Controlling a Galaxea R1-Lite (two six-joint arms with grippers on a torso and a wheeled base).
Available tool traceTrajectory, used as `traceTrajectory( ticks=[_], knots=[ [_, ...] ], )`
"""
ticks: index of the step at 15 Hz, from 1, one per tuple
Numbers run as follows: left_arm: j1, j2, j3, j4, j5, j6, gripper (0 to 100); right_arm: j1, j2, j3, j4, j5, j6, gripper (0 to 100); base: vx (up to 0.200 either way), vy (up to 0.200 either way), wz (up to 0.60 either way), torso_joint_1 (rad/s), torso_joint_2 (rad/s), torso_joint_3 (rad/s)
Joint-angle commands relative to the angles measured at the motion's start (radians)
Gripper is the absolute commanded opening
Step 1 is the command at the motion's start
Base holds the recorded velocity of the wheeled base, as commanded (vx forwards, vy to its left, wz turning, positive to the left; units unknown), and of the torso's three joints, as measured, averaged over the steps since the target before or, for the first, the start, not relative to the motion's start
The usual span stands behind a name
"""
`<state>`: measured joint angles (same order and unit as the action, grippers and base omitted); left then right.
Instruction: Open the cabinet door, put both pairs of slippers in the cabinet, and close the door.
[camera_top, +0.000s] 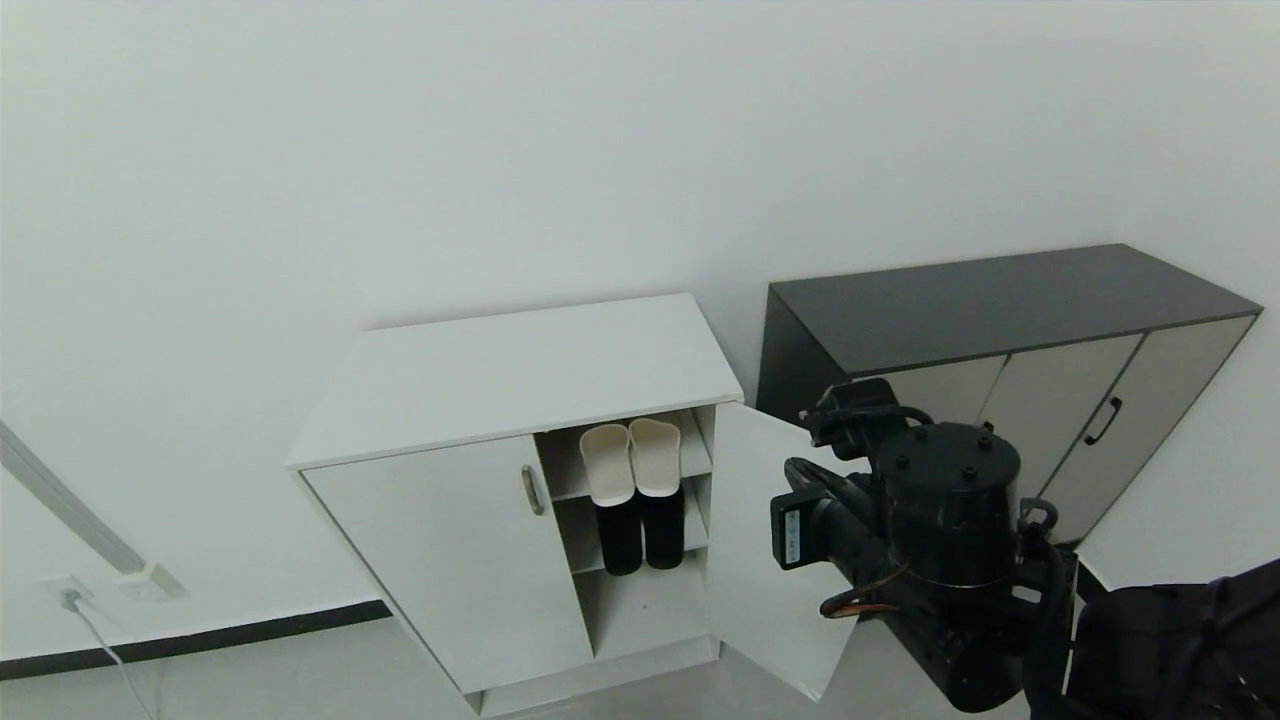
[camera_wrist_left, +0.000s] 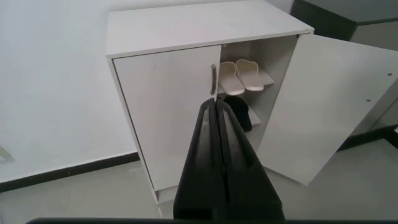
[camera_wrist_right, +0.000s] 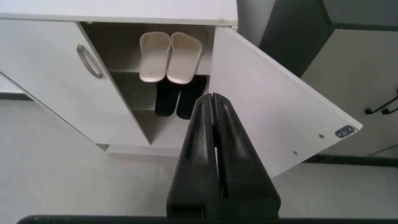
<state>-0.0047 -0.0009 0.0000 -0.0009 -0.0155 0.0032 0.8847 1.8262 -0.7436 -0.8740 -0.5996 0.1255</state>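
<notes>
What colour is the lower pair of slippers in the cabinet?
The lower pair of slippers is black, clearest in the head view.

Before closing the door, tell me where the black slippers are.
In the head view, the black slippers sit on the lower shelf in the open right half of the white cabinet, beneath the cream slippers.
</notes>
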Motion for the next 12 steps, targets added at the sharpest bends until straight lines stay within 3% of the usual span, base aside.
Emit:
traceTrajectory(
  ticks=[1,4,8,12],
  knots=[
    [0.002,0.001,0.000,-0.001,0.000,0.000,0,-0.001,0.008,0.001,0.000,0.000,0.000,0,0.000,0.000,0.00,0.000,0.00,0.000],
    [0.002,0.001,0.000,-0.001,0.000,0.000,0,-0.003,0.016,0.001,0.000,0.000,0.000,0,0.000,0.000,0.00,0.000,0.00,0.000],
    [0.002,0.001,0.000,-0.001,0.000,-0.002,0,-0.013,0.018,0.001,0.000,0.000,-0.001,0,-0.200,0.000,0.00,0.006,0.00,-0.004],
    [0.002,0.001,0.000,-0.001,0.000,-0.002,0,-0.062,0.027,-0.017,0.006,0.001,-0.001,0,0.000,0.000,0.00,0.000,0.00,0.000]
  ],
)
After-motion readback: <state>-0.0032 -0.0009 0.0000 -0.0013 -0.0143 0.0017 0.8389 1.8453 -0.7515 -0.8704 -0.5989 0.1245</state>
